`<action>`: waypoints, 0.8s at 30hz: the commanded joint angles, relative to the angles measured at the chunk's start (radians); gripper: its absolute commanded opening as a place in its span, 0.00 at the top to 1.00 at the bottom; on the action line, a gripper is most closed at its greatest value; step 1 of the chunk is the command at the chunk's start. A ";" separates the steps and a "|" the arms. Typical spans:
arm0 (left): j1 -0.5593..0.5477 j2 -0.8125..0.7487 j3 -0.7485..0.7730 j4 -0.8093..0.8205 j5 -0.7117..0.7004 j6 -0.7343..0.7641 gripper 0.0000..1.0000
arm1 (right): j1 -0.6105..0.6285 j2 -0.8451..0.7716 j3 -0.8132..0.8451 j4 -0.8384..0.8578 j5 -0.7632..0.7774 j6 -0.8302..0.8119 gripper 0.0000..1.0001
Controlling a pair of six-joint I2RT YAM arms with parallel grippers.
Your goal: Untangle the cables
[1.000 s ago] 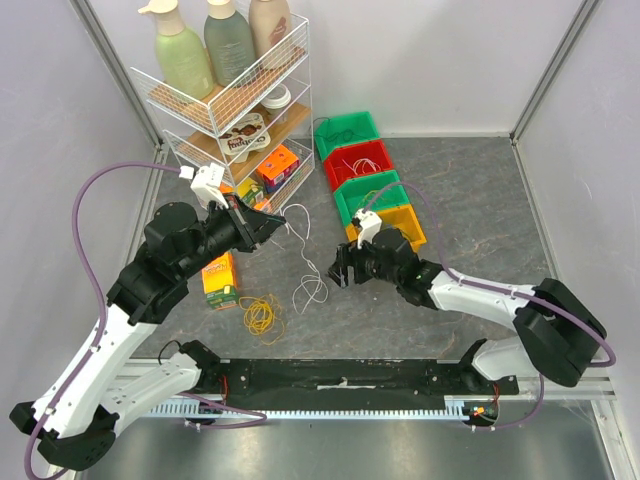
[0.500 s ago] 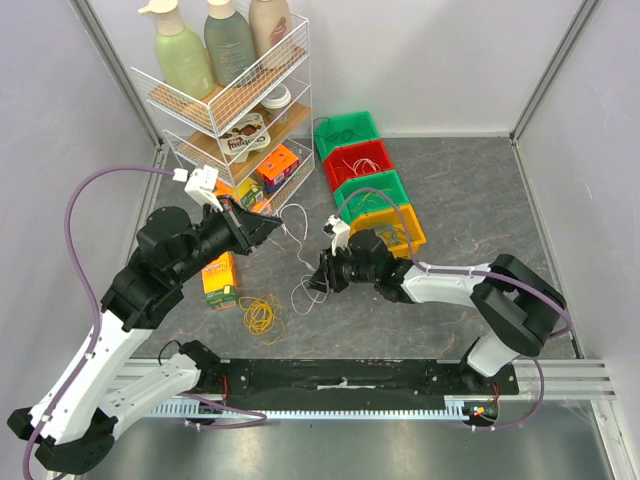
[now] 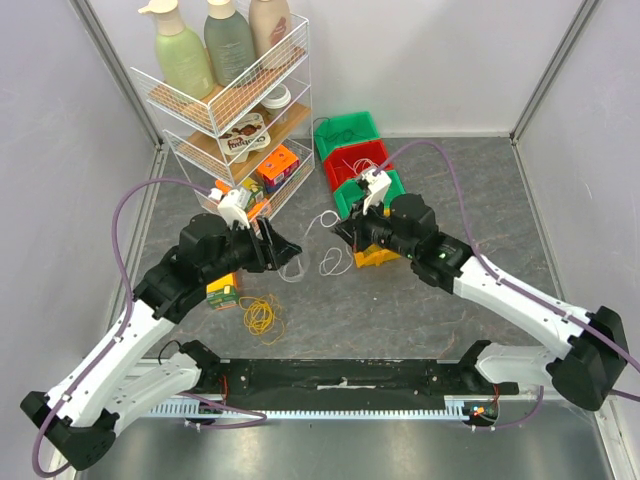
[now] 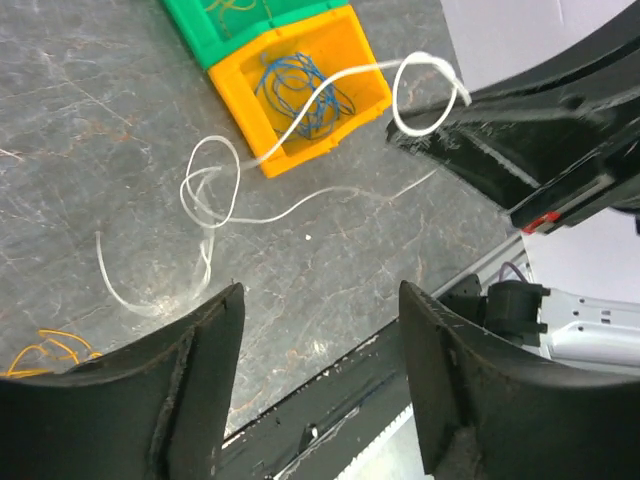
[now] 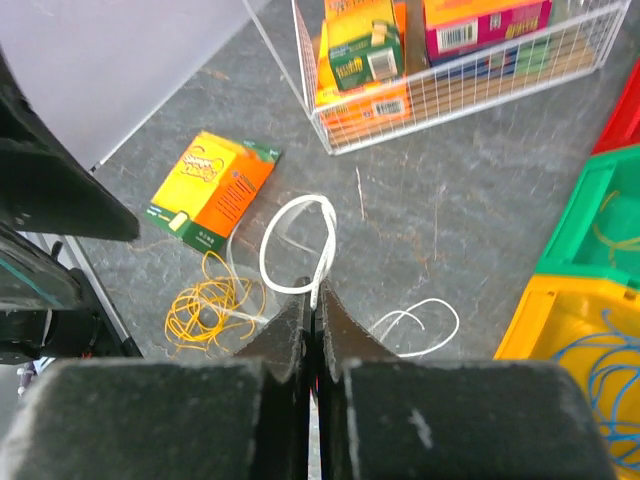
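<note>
a grey marbled table (image 3: 470,180) carries a wire rack (image 3: 235,110) at its far left, and just right of it a row of bins (image 3: 360,128) runs nearward from green through red and green to yellow. nearer, left of centre, lie an orange-and-green box (image 5: 210,185) and a yellow cable coil (image 3: 262,316), with loops of a white cable (image 3: 335,262) resting mid-table.

A fixed overhead camera takes in the whole table (image 3: 480,200), while both wrist cameras look down at close range on the same white cable (image 5: 298,200) and yellow bin (image 4: 310,140).
</note>
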 commanded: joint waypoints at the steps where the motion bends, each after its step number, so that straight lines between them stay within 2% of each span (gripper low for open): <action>1: 0.005 -0.039 0.045 0.042 0.061 0.067 0.27 | 0.000 -0.026 0.120 -0.160 -0.018 -0.117 1.00; 6: 0.003 -0.045 0.090 0.045 0.064 0.141 0.23 | 0.000 -0.047 0.196 -0.200 -0.069 -0.122 1.00; 7: 0.002 -0.042 0.087 0.062 0.082 0.153 0.19 | 0.002 -0.046 0.208 -0.200 -0.101 -0.108 1.00; 8: 0.003 -0.041 0.081 0.085 0.114 0.166 0.10 | 0.002 -0.043 0.225 -0.199 -0.135 -0.090 1.00; 9: 0.003 -0.033 0.072 0.115 0.136 0.173 0.08 | 0.002 -0.035 0.236 -0.191 -0.178 -0.070 1.00; 12: 0.000 -0.012 0.024 0.235 0.206 0.187 0.07 | 0.002 -0.014 0.260 -0.144 -0.310 0.025 1.00; 15: -0.007 0.020 0.005 0.310 0.216 0.213 0.06 | 0.002 -0.012 0.243 -0.050 -0.371 0.132 1.00; 20: -0.039 0.047 -0.044 0.454 0.320 0.233 0.05 | 0.002 0.003 0.226 0.044 -0.319 0.321 1.00; 24: -0.116 0.091 -0.042 0.452 0.250 0.256 0.04 | 0.009 0.026 0.208 0.096 -0.255 0.430 1.00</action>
